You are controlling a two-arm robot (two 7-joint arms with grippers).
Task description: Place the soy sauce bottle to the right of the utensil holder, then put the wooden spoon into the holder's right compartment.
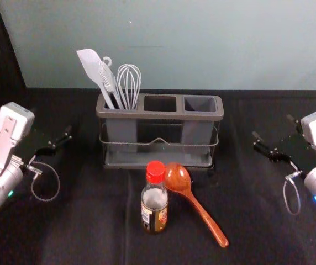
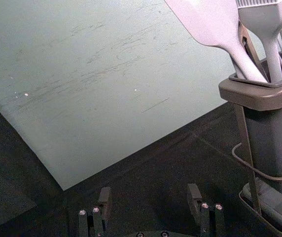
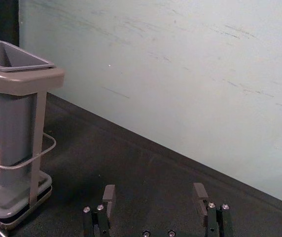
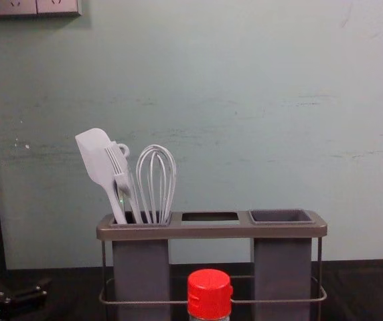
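Observation:
The soy sauce bottle (image 1: pixel 154 201), red-capped, stands upright in front of the utensil holder (image 1: pixel 159 115); its cap (image 4: pixel 209 294) shows in the chest view. Just right of it the wooden spoon (image 1: pixel 194 200) lies on the table, bowl toward the holder, handle toward the front right. The holder's right compartment (image 1: pixel 200 103) is empty. Left of the holder, my left gripper (image 1: pixel 53 142) is open, its fingers apart in its wrist view, the gripper (image 2: pixel 150 197) holding nothing. My right gripper (image 1: pixel 273 135) is open and empty to the holder's right; its wrist view shows the gripper (image 3: pixel 155 200) with spread fingers.
A white spatula (image 1: pixel 95 70), a brush and a whisk (image 1: pixel 129 85) stand in the holder's left compartment. Behind the black-covered table (image 1: pixel 86 232) rises a pale wall (image 1: pixel 202 44). A socket panel (image 4: pixel 27 7) is on the wall at upper left.

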